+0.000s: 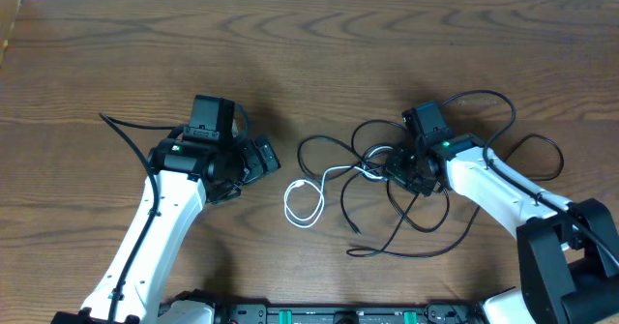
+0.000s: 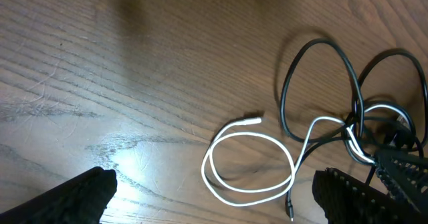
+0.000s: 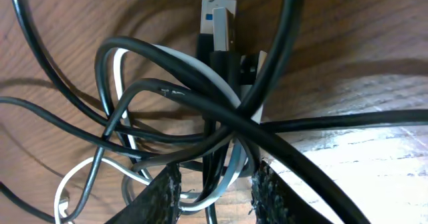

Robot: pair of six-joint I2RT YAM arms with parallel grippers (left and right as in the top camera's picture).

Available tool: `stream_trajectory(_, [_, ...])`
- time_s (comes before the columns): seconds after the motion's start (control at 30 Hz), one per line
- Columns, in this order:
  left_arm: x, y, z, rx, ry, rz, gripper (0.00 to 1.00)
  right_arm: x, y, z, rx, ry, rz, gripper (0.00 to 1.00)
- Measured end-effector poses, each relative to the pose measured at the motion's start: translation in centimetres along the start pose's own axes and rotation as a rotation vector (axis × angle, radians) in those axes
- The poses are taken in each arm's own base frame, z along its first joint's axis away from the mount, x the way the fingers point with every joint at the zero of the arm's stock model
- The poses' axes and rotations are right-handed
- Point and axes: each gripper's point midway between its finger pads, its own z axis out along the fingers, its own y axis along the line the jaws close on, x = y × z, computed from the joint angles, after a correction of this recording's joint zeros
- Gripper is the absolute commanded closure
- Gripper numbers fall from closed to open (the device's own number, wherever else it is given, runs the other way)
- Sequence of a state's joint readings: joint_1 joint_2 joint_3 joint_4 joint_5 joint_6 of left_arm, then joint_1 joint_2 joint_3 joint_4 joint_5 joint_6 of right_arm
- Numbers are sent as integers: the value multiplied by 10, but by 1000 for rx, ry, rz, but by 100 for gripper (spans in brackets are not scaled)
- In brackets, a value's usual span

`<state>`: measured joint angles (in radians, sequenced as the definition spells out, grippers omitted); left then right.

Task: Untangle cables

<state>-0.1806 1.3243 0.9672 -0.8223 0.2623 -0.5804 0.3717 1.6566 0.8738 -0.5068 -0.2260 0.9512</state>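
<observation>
The right gripper (image 3: 215, 184) sits on the knot at centre right, fingers slightly apart astride strands of black cable (image 3: 348, 120) and white cable (image 2: 242, 122), probably to loosen it. Whether they pinch, I cannot tell. The left gripper (image 1: 259, 160) hovers wide open and empty. No containers appear.

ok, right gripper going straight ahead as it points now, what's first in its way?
The knot of black cable and white cable just ahead of the right gripper; strands lie between its jaws. Depth is unclear.

Brown wood-grain table (image 1: 290, 53), bright glare on surface.
</observation>
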Motion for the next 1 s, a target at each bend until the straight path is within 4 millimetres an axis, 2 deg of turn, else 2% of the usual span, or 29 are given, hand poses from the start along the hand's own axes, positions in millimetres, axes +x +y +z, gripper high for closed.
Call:
stream_trajectory(0.07, [0, 0, 0, 1, 0, 0, 1, -1, -1, 0, 4, -5, 15, 77])
stream_trajectory(0.17, [0, 0, 0, 0, 0, 0, 1, 0, -4, 0, 20, -5, 38, 99])
stream_trajectory(0.43, [0, 0, 0, 0, 0, 0, 1, -3, -8, -6, 8, 10, -10, 99])
stream_trajectory(0.6, [0, 0, 0, 0, 0, 0, 1, 1, 15, -33, -117, -2, -210, 99])
stream_trajectory(0.7, [0, 0, 0, 1, 0, 0, 1, 11, 35, -53, -234, 0, -378, 99])
stream_trajectory(0.77, [0, 0, 0, 1, 0, 0, 1, 25, 50, -70, -341, 16, -563, 99])
stream_trajectory(0.87, [0, 0, 0, 0, 0, 0, 1, 48, 57, -80, -425, 61, -753, 99])
stream_trajectory(1.0, [0, 0, 0, 1, 0, 0, 1, 76, 55, -81, -474, 129, -949, 99])
